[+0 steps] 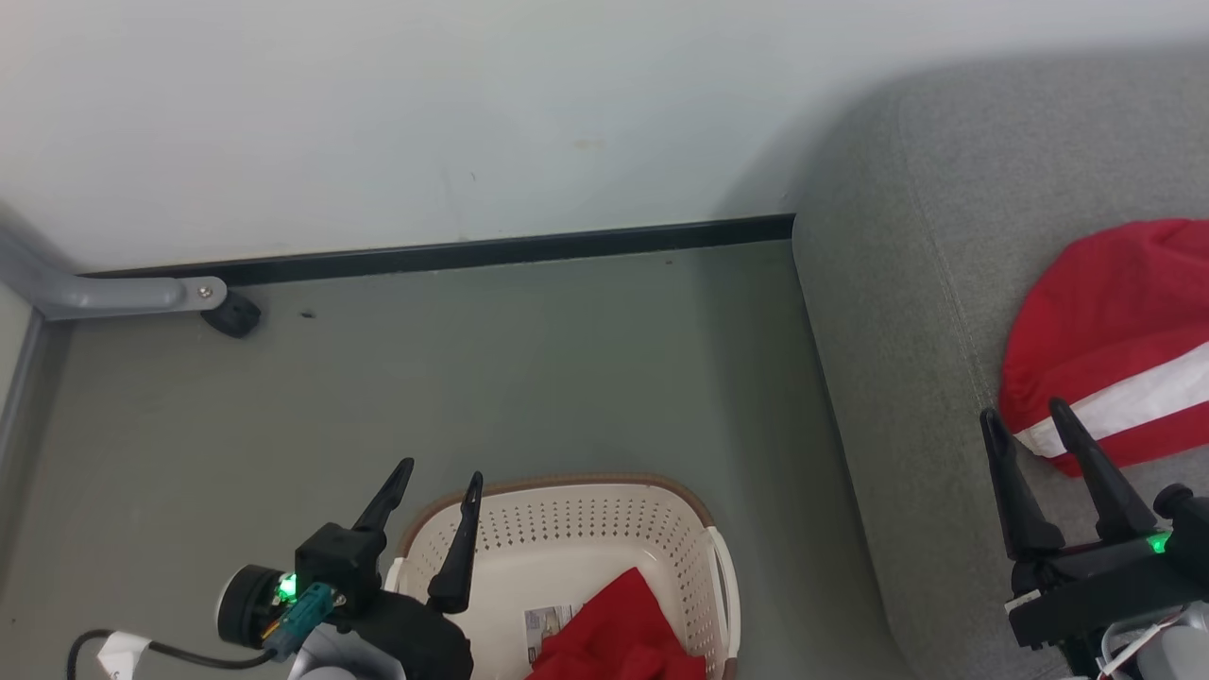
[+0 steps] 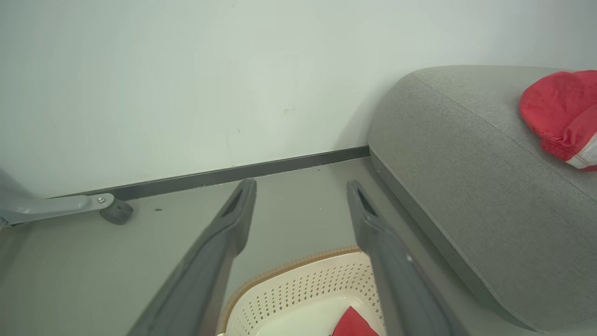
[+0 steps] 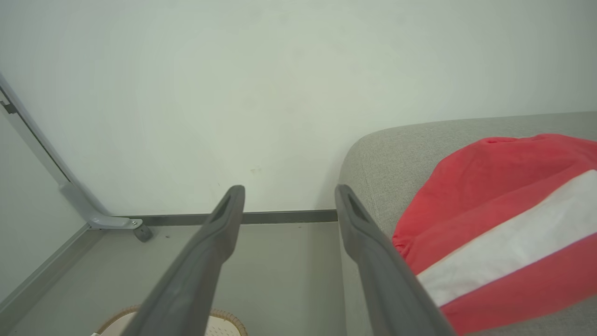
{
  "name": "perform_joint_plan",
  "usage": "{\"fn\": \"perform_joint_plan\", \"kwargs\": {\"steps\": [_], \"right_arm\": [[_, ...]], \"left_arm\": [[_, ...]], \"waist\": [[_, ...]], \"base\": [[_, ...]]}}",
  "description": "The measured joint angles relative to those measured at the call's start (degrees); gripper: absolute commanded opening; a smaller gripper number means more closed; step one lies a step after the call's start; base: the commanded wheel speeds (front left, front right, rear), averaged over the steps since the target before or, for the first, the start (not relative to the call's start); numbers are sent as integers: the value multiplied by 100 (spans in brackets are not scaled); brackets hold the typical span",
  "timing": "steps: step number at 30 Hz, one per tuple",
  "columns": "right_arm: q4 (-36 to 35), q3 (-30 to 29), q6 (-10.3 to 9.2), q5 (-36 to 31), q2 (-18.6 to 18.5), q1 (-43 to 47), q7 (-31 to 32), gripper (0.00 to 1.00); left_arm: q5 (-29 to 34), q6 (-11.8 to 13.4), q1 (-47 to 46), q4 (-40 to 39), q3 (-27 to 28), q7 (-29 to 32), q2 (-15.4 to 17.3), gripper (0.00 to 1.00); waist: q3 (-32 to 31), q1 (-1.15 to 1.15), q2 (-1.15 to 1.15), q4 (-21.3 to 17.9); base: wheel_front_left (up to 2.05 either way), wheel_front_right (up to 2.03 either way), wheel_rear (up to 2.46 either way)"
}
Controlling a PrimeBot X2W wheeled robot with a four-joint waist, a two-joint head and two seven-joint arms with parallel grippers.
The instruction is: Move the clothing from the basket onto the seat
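One red garment [image 1: 1105,321] with a white band lies on the grey seat [image 1: 897,331], towards its right side in the head view. Another red piece [image 1: 623,633] sits inside the cream basket [image 1: 567,529] next to a small printed label [image 1: 546,625]. The basket stands on the grey floor [image 1: 567,359] close to the seat's edge. The left claw [image 1: 440,470] hangs over the basket's left rim, fingers spread wide and empty. The right claw [image 1: 1023,409] hovers over the seat just beside the banded garment, equally wide, gripping nothing.
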Motion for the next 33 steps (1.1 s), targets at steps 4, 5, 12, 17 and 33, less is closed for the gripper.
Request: {"fn": "perform_joint_plan", "kwargs": {"steps": [4,5,12,17,33], "right_arm": [[-4,-38,49,-42,-3,-187,0,100],[-5,-42,53,-42,-4,-245,0,100],[-44,-56,101,-101,-14,-725,-1,100],[-47,-58,144,-152,-21,-985,-1,100],[-30,-34,193,-247,15,-1798,-2,100]], "left_arm": [[0,-96,-241,224,-69,120,-76,100],[0,-132,-298,270,-102,153,-94,100],[7,-275,-624,705,-289,357,-221,100],[-3,-328,-920,1004,-335,472,-279,100],[-112,-437,-1555,2058,-367,862,-324,100]], "waist": [[221,0,0,-48],[278,0,0,-59],[706,0,0,-140],[1022,0,0,-198],[1896,0,1,-452]], "base": [[0,0,0],[0,0,0],[0,0,0],[0,0,0],[0,0,0]]}}
